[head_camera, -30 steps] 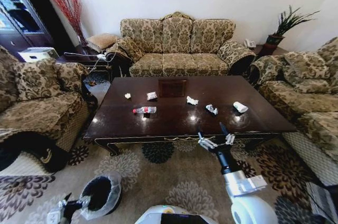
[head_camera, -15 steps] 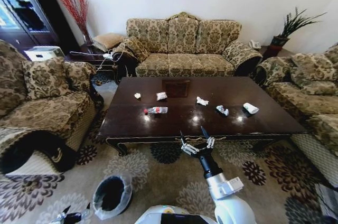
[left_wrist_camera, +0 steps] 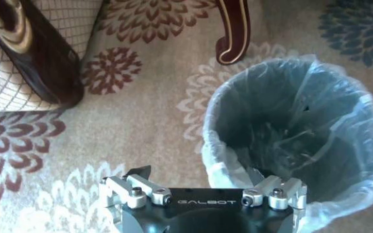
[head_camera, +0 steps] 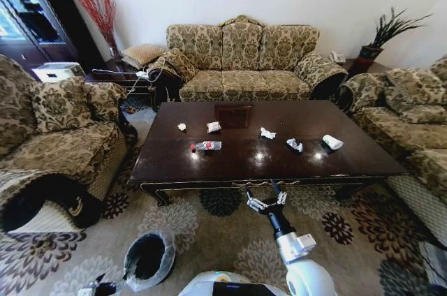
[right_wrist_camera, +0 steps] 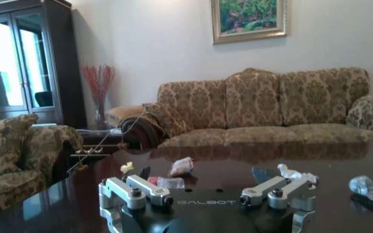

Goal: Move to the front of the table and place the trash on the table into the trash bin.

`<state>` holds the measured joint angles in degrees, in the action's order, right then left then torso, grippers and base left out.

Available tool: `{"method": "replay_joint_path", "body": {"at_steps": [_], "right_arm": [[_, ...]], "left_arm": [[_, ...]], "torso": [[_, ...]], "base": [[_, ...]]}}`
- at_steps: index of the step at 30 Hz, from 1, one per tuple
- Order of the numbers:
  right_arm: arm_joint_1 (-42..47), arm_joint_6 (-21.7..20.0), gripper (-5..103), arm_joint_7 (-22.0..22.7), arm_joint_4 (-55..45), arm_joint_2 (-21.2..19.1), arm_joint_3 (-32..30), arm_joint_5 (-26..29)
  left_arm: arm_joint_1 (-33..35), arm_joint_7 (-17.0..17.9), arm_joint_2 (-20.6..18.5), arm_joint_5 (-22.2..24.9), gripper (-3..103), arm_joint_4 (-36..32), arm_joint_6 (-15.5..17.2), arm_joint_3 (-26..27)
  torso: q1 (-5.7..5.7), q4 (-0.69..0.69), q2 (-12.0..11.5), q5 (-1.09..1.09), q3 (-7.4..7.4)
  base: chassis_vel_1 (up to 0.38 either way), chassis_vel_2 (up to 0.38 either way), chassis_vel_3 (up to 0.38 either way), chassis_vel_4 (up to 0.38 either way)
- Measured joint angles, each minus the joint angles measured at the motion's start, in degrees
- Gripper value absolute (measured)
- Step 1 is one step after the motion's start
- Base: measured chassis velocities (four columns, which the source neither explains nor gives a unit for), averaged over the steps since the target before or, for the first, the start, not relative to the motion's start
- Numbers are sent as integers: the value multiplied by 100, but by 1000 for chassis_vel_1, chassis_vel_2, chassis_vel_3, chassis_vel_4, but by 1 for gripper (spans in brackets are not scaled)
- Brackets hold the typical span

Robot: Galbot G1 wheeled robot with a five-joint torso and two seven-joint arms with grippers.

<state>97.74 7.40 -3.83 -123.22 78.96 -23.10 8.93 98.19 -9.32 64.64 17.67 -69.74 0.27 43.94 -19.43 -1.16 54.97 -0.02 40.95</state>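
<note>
Your right gripper (head_camera: pixel 266 201) hung just before the near edge of the table (head_camera: pixel 209 167), its fingers spread wide and holding nothing. The trash lay on the dark surface: a bottle (head_camera: pixel 206 146) with a red cap, paper wads (head_camera: pixel 267 133), a white packet (head_camera: pixel 332 142). Your left gripper (left_wrist_camera: pixel 203 190) was low beside the trash bin (left_wrist_camera: pixel 342 160), fingers apart and empty, one finger at the bag's rim. The whole bin was in view. I could see only the clear liner inside.
</note>
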Motion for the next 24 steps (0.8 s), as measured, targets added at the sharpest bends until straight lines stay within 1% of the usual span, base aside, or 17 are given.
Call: {"method": "replay_joint_path", "body": {"at_steps": [1,3,4,6,7,8,9,11,12,13,14,15,17,18,20,21,24], "right_arm": [[0,0,100,0,0,0,0,0],[46,28,100,-5,22,16,-10,5],[61,129,100,-32,52,17,-25,5],[66,177,100,-48,66,17,-39,10],[83,287,100,-91,95,12,-89,49],[125,427,100,-179,107,-19,-238,193],[153,471,100,-275,107,-49,-352,310],[213,656,100,-845,159,-138,-670,699],[213,656,100,-845,159,-138,-670,699],[218,1015,100,-1717,441,-204,-1065,1109],[190,1308,100,-2118,626,-221,-1249,1218],[175,1689,100,-2579,860,-254,-1493,1285],[265,1923,100,-2910,973,-311,-1693,1405],[265,1923,100,-2910,973,-311,-1693,1405],[411,2011,100,-3036,967,-345,-1738,1702],[467,2035,100,-3114,913,-300,-1729,1867],[422,2047,100,-3134,889,-188,-1685,1887]], "left_arm": [[0,0,0,0,98,0,0,0],[-95,-2,-45,-44,98,147,-107,-62],[-106,-3,-52,-78,98,143,-146,-79],[-106,-1,-52,-103,98,133,-158,-80],[-106,15,-47,-206,98,101,-197,-79],[-94,24,-32,-400,98,33,-313,-54],[-80,35,-27,-491,98,-8,-364,-35],[-60,52,-15,-606,98,-59,-437,2],[-60,52,-15,-606,98,-59,-437,2],[-73,68,6,-685,98,-53,-509,29],[-91,73,21,-706,98,-37,-543,38],[-123,89,41,-713,98,-18,-579,55],[-144,99,52,-703,98,-11,-598,72],[-144,99,52,-703,98,-11,-598,72],[-160,100,45,-662,98,9,-617,79],[-183,99,30,-635,98,48,-637,80],[-221,95,21,-578,98,63,-640,65]], "torso": [[0,0,0,0,0],[1,0,0,1,0],[0,0,0,2,0],[0,0,0,2,0],[0,0,0,3,0],[0,0,0,1,0],[0,0,0,2,0],[0,0,0,2,0],[0,0,0,2,0],[1,0,0,1,0],[0,-1,0,3,0],[1,0,0,4,-1],[0,-1,0,4,0],[0,-1,0,4,0],[0,0,0,2,0],[0,0,0,2,0],[1,0,0,2,-1]], "base": [[0,0,0,0],[0,0,0,0],[0,0,0,0],[0,0,0,0],[0,0,0,0],[0,0,0,0],[0,0,0,0],[0,0,0,0],[0,0,0,0],[0,0,0,0],[0,0,0,0],[0,0,0,0],[0,0,0,0],[0,0,0,0],[0,0,0,0],[0,0,0,0],[0,0,0,0]]}}
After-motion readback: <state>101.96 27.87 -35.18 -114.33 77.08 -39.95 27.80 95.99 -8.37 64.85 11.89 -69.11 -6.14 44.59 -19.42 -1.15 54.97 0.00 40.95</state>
